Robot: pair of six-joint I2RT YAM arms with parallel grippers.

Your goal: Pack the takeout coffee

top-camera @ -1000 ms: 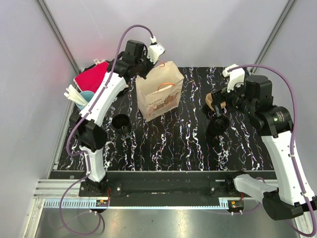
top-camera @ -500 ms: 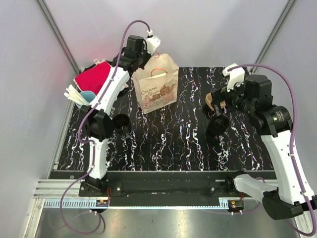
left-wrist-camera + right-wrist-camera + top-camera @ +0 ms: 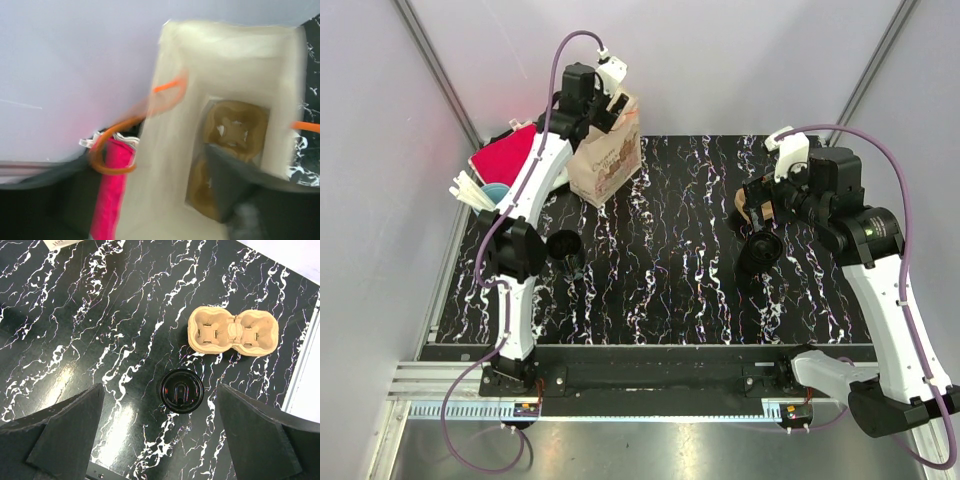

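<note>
Your left gripper (image 3: 608, 112) hangs over the open mouth of the paper bag (image 3: 225, 60). Its two fingers (image 3: 235, 185) are spread apart, and you can see nothing pinched in them. Look down between them and you see a brown cup tray (image 3: 235, 127) lying at the bottom of the bag, just past the right-hand finger. One orange handle (image 3: 112, 150) loops loose outside the bag near the other finger, next to a pink cloth (image 3: 112, 195). This view is blurry. Another dark cup (image 3: 563, 247) stands well away from these fingers, down by the arm's elbow.

Your right gripper (image 3: 160, 389) has its fingers (image 3: 65, 435) spread wide and holds nothing. The coffee cup (image 3: 181, 391) with its black lid stands upright on the table (image 3: 100, 315), between the two fingers and a bit closer to the right one. A second brown cup tray (image 3: 232, 332) lies on the table just beyond the cup, not touching it.
</note>
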